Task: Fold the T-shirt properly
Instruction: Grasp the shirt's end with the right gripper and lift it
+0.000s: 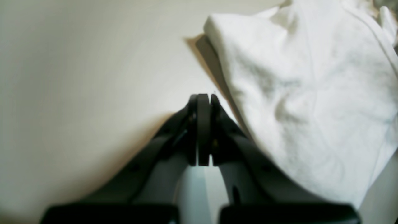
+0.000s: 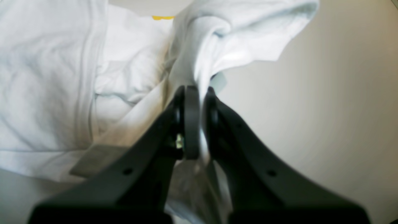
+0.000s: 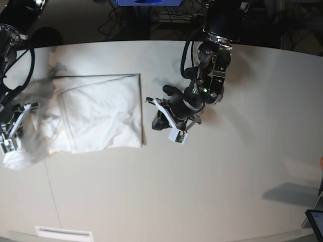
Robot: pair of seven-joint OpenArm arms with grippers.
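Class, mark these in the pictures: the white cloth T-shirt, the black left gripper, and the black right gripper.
White cloth T-shirt (image 3: 103, 113): base view, on its flat folded part.
Black left gripper (image 1: 204, 98): left wrist view, between its fingertips.
Black right gripper (image 2: 199, 91): right wrist view, between its fingertips.

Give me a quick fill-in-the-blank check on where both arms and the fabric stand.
The white cloth T-shirt is pinched by the black ____ gripper. The black left gripper has its jaws ____. A small patch of ____ print shows near the top of the right wrist view.

Missing words: right; shut; yellow
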